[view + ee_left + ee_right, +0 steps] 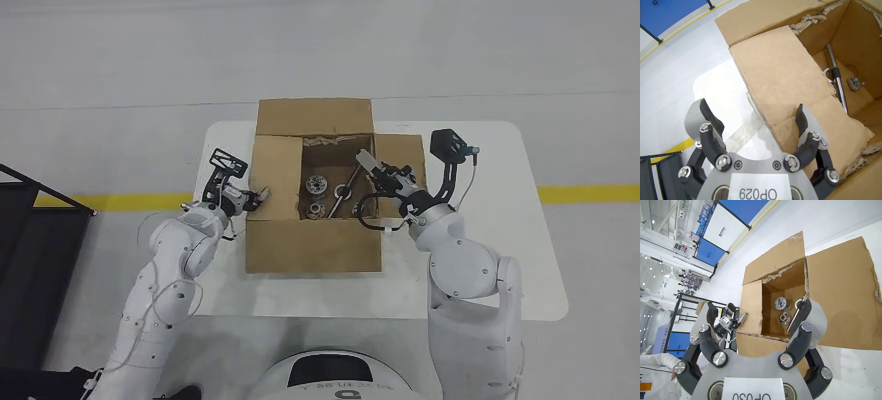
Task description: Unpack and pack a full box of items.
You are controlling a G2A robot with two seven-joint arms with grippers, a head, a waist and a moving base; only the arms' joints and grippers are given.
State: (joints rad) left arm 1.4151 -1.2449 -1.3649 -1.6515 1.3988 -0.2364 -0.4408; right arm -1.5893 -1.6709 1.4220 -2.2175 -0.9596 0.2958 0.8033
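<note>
The cardboard box (313,245) stands open in the middle of the white table (490,260), flaps spread outward. On its bottom lie a toothed metal disc (317,183), a metal ring (317,208) and a long metal rod (345,195). The left wrist view shows the rod (838,81) with a black band and a small metal bracket (854,83). My left gripper (755,117) is open at the outer edge of the left flap (781,75), one finger above the flap, the other above the table. My right gripper (757,313) hangs open and empty above the box's right side, near one end of the rod.
A black rack (30,230) stands on the floor left of the table. The right flap (838,294) sticks out above the table. Torn cardboard edges (810,19) line the box's far corner. Bare table shows right of the box.
</note>
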